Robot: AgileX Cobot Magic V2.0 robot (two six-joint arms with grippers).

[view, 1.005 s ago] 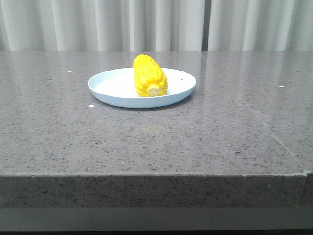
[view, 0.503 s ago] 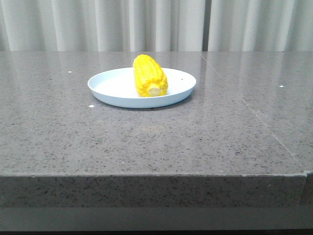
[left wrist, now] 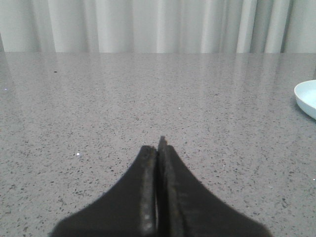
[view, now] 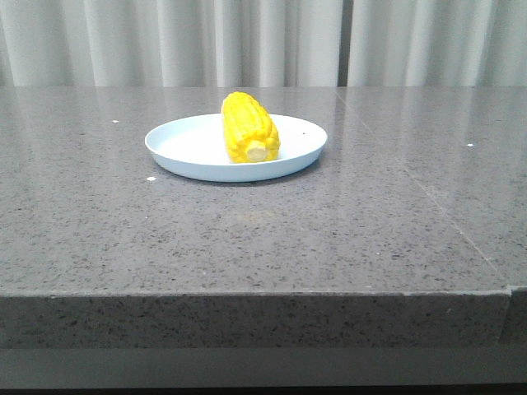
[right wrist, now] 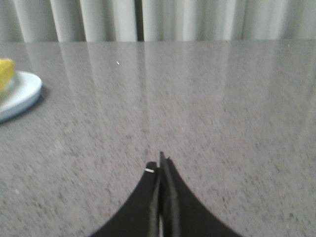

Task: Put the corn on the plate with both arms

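The bright yellow, kernel-rowed corn cob (view: pixel 249 127) lies on the round, shallow, pale blue-white plate (view: pixel 189 148), toward the far edge of the grey speckled stone table (view: pixel 247 239), stub end facing the near edge. The placing looks done; nothing further seems needed beyond keeping both arms clear. The black left gripper (left wrist: pixel 159 148) and black right gripper (right wrist: pixel 160 165) each have fingers pressed together, empty. Neither arm shows in the front view, and each wrist view cuts off most of the plate.

front: low, facing curtain | wrists: near table (view: pixel 247 247), facing curtain | shared: plate (view: pixel 189 148) edge
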